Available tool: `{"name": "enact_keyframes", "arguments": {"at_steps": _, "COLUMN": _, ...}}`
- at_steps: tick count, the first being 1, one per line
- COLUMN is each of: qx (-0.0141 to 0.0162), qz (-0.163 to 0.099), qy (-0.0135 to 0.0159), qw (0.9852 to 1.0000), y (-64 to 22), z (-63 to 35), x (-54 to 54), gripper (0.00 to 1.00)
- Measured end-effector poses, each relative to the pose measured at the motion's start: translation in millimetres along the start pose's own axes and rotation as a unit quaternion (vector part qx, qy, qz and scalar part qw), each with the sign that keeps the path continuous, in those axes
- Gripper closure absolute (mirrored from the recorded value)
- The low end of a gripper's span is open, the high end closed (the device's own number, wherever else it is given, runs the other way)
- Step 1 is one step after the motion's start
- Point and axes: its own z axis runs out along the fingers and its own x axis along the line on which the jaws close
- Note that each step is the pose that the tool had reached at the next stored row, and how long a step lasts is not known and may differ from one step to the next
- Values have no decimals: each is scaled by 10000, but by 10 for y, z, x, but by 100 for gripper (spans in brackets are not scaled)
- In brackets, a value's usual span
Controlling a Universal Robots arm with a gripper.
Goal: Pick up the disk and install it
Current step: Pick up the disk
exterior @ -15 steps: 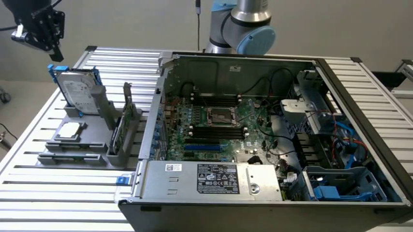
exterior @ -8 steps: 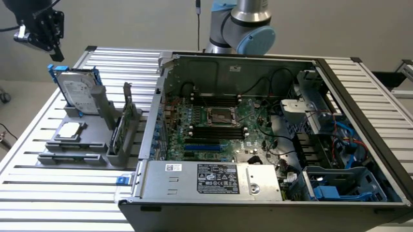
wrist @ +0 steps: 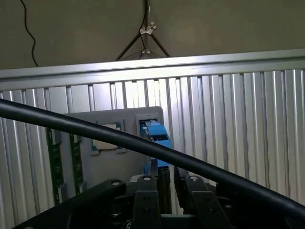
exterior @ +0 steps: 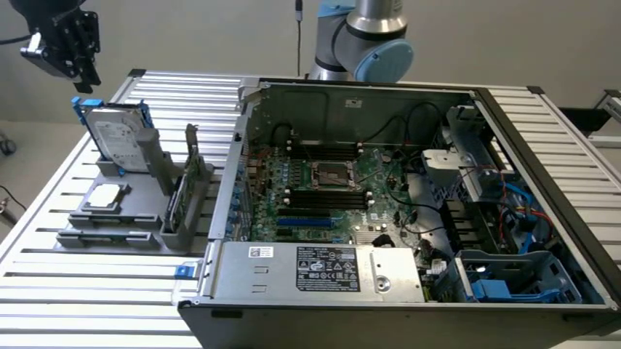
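The disk [exterior: 116, 138] stands on edge in a grey fixture [exterior: 116, 225] at the exterior view's left, its white label and blue carrier showing. My gripper [exterior: 86, 83] hangs above it and slightly further left, apart from it, holding nothing. In the wrist view the disk [wrist: 155, 136] appears edge-on as a blue strip beyond my gripper [wrist: 171, 176], whose fingers [wrist: 145, 195] sit close together. A black cable [wrist: 95, 129] crosses in front of the fixture and part of the disk.
A square silver processor chip [exterior: 107, 195] lies flat in the fixture and a green circuit card [exterior: 179, 196] stands in a slot beside it. The open computer case [exterior: 388, 94] takes up the exterior view's middle and right, with a blue-lined bay [exterior: 505, 280] at its near right corner.
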Motion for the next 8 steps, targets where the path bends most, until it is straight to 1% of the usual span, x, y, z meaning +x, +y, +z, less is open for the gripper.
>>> {"name": "enact_keyframes", "arguments": {"at_steps": 1, "qx": 0, "qz": 1, "qy": 5, "qw": 10000, "y": 1, "z": 0, "x": 0, "gripper": 70}}
{"name": "enact_keyframes", "arguments": {"at_steps": 3, "qx": 1, "qz": 2, "qy": 17, "qw": 10000, "y": 1, "z": 4, "x": -1, "gripper": 58}}
{"name": "enact_keyframes", "arguments": {"at_steps": 4, "qx": 2, "qz": 2, "qy": 24, "qw": 10000, "y": 3, "z": 11, "x": 0, "gripper": 58}}
{"name": "enact_keyframes", "arguments": {"at_steps": 5, "qx": 2, "qz": 3, "qy": 31, "qw": 10000, "y": 5, "z": 20, "x": 0, "gripper": 51}}
{"name": "enact_keyframes", "arguments": {"at_steps": 8, "qx": 4, "qz": 3, "qy": 49, "qw": 10000, "y": 8, "z": 66, "x": 3, "gripper": 51}}
